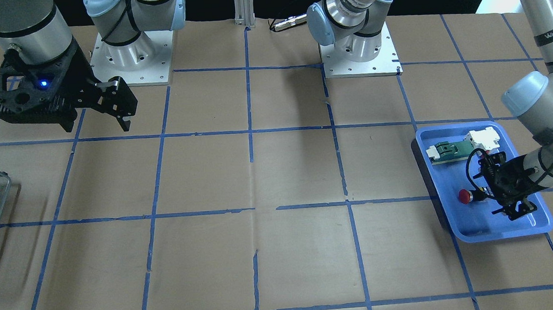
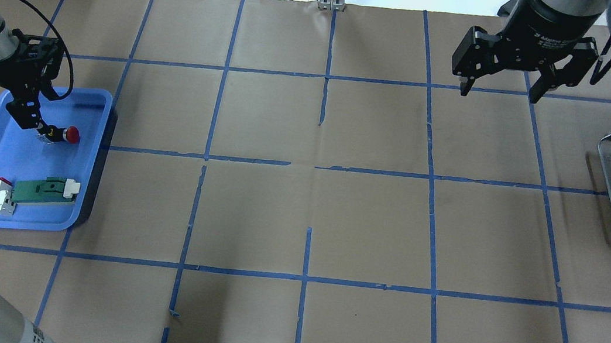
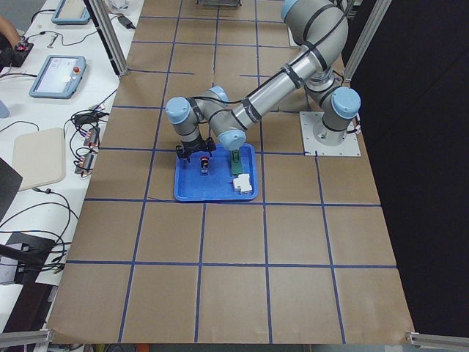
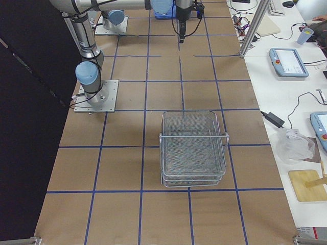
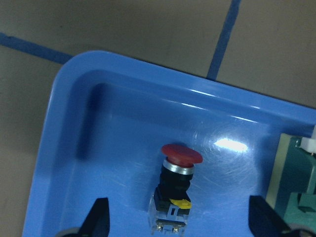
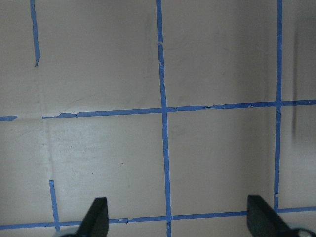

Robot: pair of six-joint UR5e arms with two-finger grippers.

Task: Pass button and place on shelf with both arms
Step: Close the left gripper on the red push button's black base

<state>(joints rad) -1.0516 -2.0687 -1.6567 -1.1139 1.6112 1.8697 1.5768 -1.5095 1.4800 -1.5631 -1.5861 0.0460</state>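
Hovering over blue tray (image 2: 88, 166) near counter's (image 2: 304, 224) left edge, left gripper (image 5: 180, 219) had fingers (image 5: 101, 219) apart astride button (image 5: 178, 177), lying on side, ungrasped. Pickup, pass, placing all undone. Right gripper (image 2: 499, 92) hung above counter's right part, fingers apart, "2F Adaptive" legible on collar (image 2: 553, 42). Shelf (image 4: 193, 148) stood at right edge.

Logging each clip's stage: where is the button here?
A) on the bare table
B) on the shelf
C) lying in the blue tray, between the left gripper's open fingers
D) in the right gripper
C: the button lies on the floor of the tray, and the left gripper has its fingers wide apart on either side of it, touching nothing.
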